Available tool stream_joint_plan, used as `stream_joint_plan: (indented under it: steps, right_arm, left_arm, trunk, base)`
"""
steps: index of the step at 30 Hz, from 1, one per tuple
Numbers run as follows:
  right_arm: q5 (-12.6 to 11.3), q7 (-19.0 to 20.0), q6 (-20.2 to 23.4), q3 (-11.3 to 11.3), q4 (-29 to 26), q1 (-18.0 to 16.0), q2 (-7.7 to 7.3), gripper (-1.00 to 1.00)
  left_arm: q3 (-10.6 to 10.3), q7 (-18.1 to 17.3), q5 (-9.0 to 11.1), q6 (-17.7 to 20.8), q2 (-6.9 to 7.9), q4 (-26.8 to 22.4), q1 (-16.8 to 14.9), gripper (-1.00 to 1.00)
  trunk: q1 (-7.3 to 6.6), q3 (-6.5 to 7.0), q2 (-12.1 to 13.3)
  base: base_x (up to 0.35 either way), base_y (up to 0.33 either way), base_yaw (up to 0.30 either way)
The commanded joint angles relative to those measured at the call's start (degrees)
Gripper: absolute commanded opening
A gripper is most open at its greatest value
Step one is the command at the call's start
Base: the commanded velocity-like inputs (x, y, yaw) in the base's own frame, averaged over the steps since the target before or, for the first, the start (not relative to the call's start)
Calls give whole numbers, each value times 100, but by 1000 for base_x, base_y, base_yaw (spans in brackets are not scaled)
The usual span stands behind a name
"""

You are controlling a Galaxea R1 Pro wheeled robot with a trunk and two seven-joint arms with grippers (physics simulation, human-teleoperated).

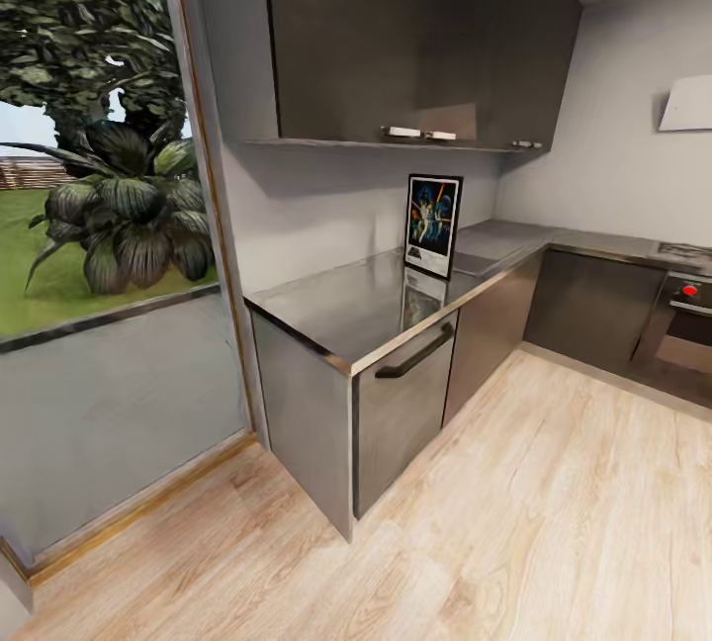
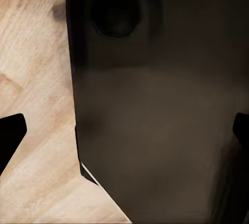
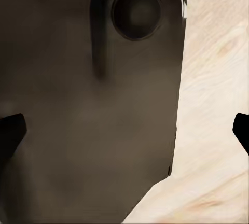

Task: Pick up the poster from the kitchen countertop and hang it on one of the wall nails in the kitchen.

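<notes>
Head view: poster point(image 1: 433, 225) stands upright on the kitchen countertop point(image 1: 366, 310), standing clear of the grey wall, roughly midway along the near run. Its reflection shows on the worktop just in front of it. Bare worktop on both sides of the frame, and the dark wall cabinets point(image 1: 415, 33) hang well above its top edge.

Countertop's shiny front edge runs diagonally away from the near corner, then turns right at the far corner toward the oven point(image 1: 682, 324). Wood floor point(image 1: 514, 512) in front of the cabinets is open all the way along. A drawer front with a black bar handle point(image 1: 415, 352) sits at the near end. Big window point(image 1: 99, 127) with a plant outside takes up the left.

Oven is cut off by the frame edge, as is the white hood point(image 1: 687, 105) above it. Poster lettering too small to read.

Left wrist view: left gripper point(image 2: 124, 130) has dark fingertips at opposite frame edges, spread wide, nothing between them; a dark robot body part blocks most of the picture, floor beside it.

Right wrist view: right gripper point(image 3: 124, 128) the same, tips wide apart, holding nothing, dark body part and floor behind.
</notes>
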Motion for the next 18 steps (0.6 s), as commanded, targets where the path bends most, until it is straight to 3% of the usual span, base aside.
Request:
stream_joint_plan:
  steps: [1,6,18]
  right_arm:
    - [-18,15,-33,23,-33,-34,33,100]
    - [-5,16,-194,30,-197,-199,38,100]
    - [-5,16,-465,30,-307,-356,38,100]
  left_arm:
    - [33,0,-16,-33,-33,-33,33,100]
    - [39,-3,-7,-88,-194,-192,195,100]
    - [39,-3,-7,-88,-199,-528,243,100]
  trunk:
    - [0,-3,-1]
    - [0,-3,-1]
    - [0,-3,-1]
  base:
    - [0,0,0]
    - [0,0,0]
    - [0,0,0]
